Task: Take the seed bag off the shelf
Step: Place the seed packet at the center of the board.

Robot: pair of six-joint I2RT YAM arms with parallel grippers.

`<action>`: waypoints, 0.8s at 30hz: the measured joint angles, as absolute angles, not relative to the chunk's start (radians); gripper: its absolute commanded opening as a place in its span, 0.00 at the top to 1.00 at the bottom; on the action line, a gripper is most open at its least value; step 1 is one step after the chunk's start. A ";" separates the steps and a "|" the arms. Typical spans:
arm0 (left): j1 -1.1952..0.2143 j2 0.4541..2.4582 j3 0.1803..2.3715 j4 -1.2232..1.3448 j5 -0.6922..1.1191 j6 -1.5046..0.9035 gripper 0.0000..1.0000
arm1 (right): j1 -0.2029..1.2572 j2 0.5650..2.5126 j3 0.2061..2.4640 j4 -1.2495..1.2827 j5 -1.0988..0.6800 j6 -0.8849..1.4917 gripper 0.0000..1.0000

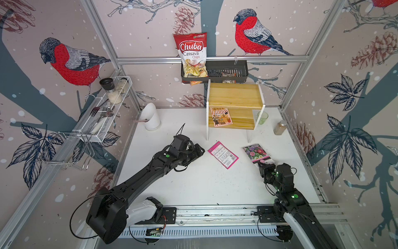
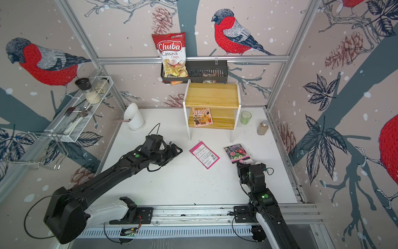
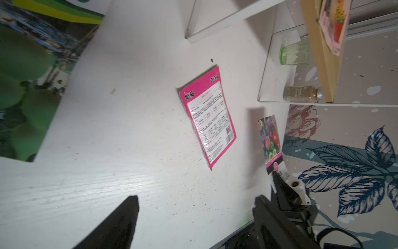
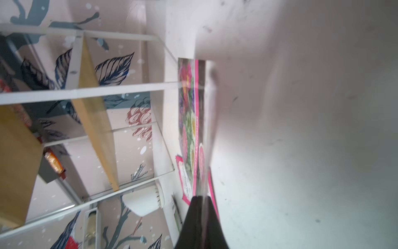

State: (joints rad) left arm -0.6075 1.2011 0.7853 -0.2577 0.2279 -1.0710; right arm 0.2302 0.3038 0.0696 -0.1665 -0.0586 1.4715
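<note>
Set-down step, I judge: right tool [image 1: 262,165] pinches the flower seed bag [image 1: 256,153] by its near edge, already off the shelf [image 1: 234,94], low at the desk [image 1: 193,183]; left tool [image 1: 200,149] spread; next, unclamp and withdraw.

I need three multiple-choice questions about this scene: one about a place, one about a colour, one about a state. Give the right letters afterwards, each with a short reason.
1. Where is the packet with the shop picture?
A. on the table
B. on the lower board of the shelf
C. in the black basket

2. What colour is the border of the packet with the printed label?
A. pink
B. blue
C. yellow

3. How is the left end effector?
A. shut on a packet
B. open and empty
C. shut on a glass

1 B: both top views show it lying there.
2 A: a pink rim frames the white label.
3 B: its fingers stand wide apart, with nothing between them.
</note>
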 measured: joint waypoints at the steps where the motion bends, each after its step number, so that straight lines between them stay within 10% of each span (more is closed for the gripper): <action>1: -0.626 1.214 0.786 -0.225 0.204 -1.105 0.12 | 0.220 0.289 0.066 -0.165 -0.054 1.472 0.57; 6: -0.685 1.300 0.842 -0.088 0.079 -1.238 0.10 | 0.197 0.297 0.079 -0.193 -0.043 1.472 0.00; 24: -0.852 1.650 1.054 0.303 -0.258 -1.486 0.05 | 0.115 0.485 0.151 -0.326 -0.136 1.345 0.00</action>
State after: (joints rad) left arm -0.8516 1.6497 1.0542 0.3035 -0.2584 -1.4860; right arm 0.1150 0.4854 0.1513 -0.3264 -0.1364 1.3449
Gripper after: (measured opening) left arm 0.954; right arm 0.998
